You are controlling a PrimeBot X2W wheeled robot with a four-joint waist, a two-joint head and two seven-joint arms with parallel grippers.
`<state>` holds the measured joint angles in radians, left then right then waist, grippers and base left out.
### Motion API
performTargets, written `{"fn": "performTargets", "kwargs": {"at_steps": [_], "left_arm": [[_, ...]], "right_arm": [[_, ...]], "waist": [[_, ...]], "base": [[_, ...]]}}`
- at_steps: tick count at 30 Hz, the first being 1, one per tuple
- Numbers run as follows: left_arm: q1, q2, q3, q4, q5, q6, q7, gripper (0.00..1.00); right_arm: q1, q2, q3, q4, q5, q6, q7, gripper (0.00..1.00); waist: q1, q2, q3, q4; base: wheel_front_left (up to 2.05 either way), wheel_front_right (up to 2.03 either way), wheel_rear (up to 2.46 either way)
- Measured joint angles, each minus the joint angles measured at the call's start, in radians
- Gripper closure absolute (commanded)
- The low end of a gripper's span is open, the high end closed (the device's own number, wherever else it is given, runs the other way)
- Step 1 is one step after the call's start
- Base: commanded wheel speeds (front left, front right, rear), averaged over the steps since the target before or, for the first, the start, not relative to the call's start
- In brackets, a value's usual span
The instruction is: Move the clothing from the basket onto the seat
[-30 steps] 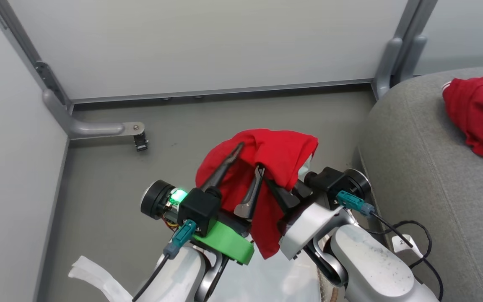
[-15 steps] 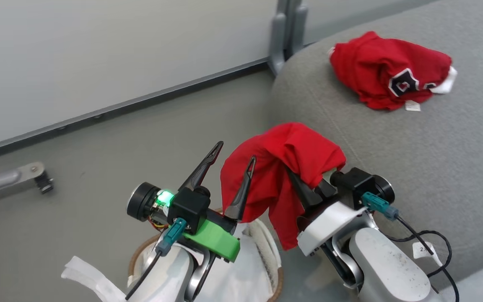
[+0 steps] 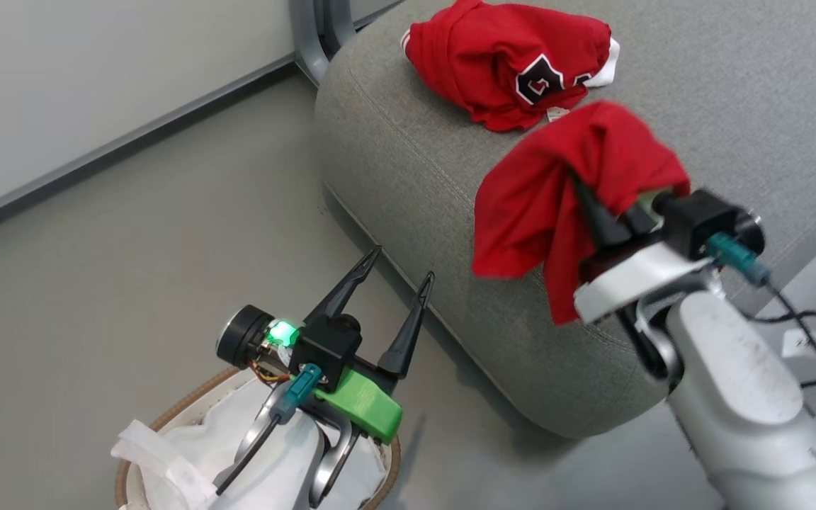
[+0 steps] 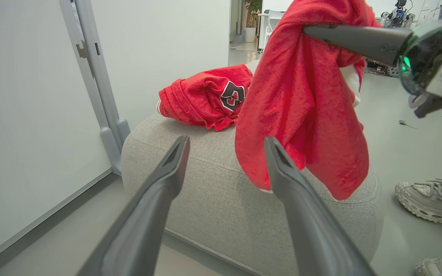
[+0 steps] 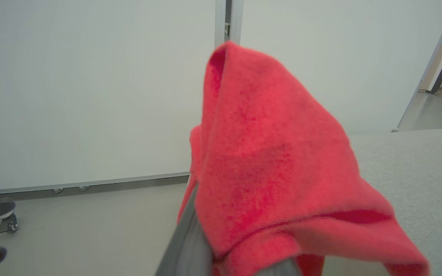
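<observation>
My right gripper [image 3: 578, 185] is shut on a bright red garment [image 3: 535, 205] that drapes over its fingers and hangs just above the front part of the grey seat [image 3: 415, 163]. A second red garment [image 3: 500, 64] with a black number lies crumpled farther back on the seat. My left gripper [image 3: 402, 263] stands open and holds nothing, low beside the seat's corner and above the basket [image 3: 174, 409] with its white liner. From the left wrist, the open fingers [image 4: 167, 172] frame the seat [image 4: 213, 191], and the hanging garment [image 4: 301, 99] is behind them. Red cloth [image 5: 267, 172] covers the middle of the right wrist view.
A white panel wall with a grey post [image 3: 316, 28] stands behind the seat's left end. Bare grey floor spreads left of the seat. A person's pale shoe [image 4: 424, 195] rests on the floor to the right of the seat. A black cable [image 3: 805, 333] trails from my right arm.
The head camera has swung right, toward the seat. My left gripper opened and came off the red garment. My right gripper carried the garment over the seat.
</observation>
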<state>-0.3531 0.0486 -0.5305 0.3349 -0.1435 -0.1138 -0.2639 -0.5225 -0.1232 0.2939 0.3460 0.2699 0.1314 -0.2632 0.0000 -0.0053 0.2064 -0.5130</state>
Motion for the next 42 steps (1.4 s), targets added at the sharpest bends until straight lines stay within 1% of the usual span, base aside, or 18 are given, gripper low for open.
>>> {"fn": "performTargets", "kwargs": {"at_steps": [3, 7, 12, 14, 18, 22, 27, 32, 35, 38, 39, 40, 41, 42], "left_arm": [[0.001, 0.010, 0.016, 0.002, 0.017, -0.001, 0.000, 0.00], [-0.001, 0.017, 0.019, 0.002, 0.032, -0.007, 0.000, 0.00], [-0.029, 0.034, 0.019, -0.001, 0.044, -0.010, 0.000, 0.00], [-0.044, 0.037, 0.016, -0.002, 0.048, -0.011, 0.000, 0.00], [-0.074, 0.047, 0.012, -0.001, 0.056, -0.014, 0.000, 0.00], [-0.099, 0.054, 0.015, -0.002, 0.058, -0.014, 0.000, 0.00], [-0.120, 0.067, 0.031, -0.004, 0.066, -0.014, 0.000, 0.00], [-0.130, 0.067, 0.046, -0.009, 0.067, -0.014, 0.000, 0.00], [-0.132, 0.064, 0.053, -0.010, 0.067, -0.014, 0.000, 0.00], [-0.132, 0.062, 0.061, -0.005, 0.067, -0.014, 0.000, 0.00], [-0.132, 0.063, 0.063, -0.003, 0.066, -0.014, 0.000, 0.00], [-0.131, 0.063, 0.066, -0.001, 0.066, -0.014, 0.000, 0.00], [-0.131, 0.063, 0.068, 0.000, 0.066, -0.014, 0.000, 0.00], [-0.130, 0.063, 0.069, 0.000, 0.066, -0.014, 0.000, 0.00]], "right_arm": [[-0.107, -0.043, -0.058, 0.026, 0.011, 0.000, 0.000, 1.00], [-0.250, -0.136, -0.125, 0.061, -0.014, 0.000, 0.000, 1.00], [-0.388, -0.216, -0.184, 0.153, -0.053, 0.000, 0.000, 1.00], [-0.445, -0.256, -0.200, 0.191, -0.095, 0.000, 0.000, 1.00], [-0.534, -0.277, -0.260, 0.285, -0.116, 0.000, 0.000, 1.00], [-0.573, -0.294, -0.330, 0.384, -0.161, 0.000, 0.000, 1.00], [-0.570, -0.272, -0.441, 0.494, -0.225, 0.000, 0.000, 1.00], [-0.528, -0.263, -0.542, 0.603, -0.286, 0.000, 0.000, 1.00], [-0.509, -0.253, -0.596, 0.641, -0.317, 0.000, 0.000, 1.00], [-0.488, -0.232, -0.640, 0.655, -0.337, 0.000, 0.000, 1.00], [-0.483, -0.228, -0.652, 0.656, -0.343, 0.000, 0.000, 0.75], [-0.476, -0.221, -0.667, 0.655, -0.344, 0.000, -0.001, 0.55], [-0.467, -0.215, -0.675, 0.650, -0.350, 0.000, -0.001, 0.00], [-0.454, -0.209, -0.680, 0.641, -0.356, 0.000, -0.001, 0.00]], "waist": [[0.0000, 0.0000, 0.041, -0.010], [0.0001, 0.0000, 0.095, -0.004], [0.0001, 0.0000, 0.154, 0.031], [0.0001, 0.0000, 0.177, 0.055], [0.0002, 0.0000, 0.228, 0.098], [0.0002, 0.0000, 0.279, 0.140], [0.0003, 0.0000, 0.344, 0.197], [0.0003, 0.0000, 0.395, 0.254], [0.0002, 0.0000, 0.419, 0.280], [0.0002, 0.0000, 0.433, 0.299], [0.0002, 0.0000, 0.434, 0.302], [0.0002, 0.0000, 0.432, 0.304], [0.0002, 0.0000, 0.428, 0.304], [0.0002, -0.0001, 0.423, 0.305]], "base": [[0.00, 0.00, 0.00], [0.00, 0.00, 0.00], [0.00, 0.00, 0.00], [0.00, 0.00, 0.00], [0.00, 0.00, 0.00], [0.00, 0.00, 0.00], [0.00, 0.00, 0.00], [0.00, 0.00, 0.00], [0.00, 0.00, 0.00], [0.00, 0.00, 0.00], [0.00, 0.00, 0.00], [0.00, 0.00, 0.00], [0.00, 0.00, 0.00], [0.00, 0.00, 0.00]]}}
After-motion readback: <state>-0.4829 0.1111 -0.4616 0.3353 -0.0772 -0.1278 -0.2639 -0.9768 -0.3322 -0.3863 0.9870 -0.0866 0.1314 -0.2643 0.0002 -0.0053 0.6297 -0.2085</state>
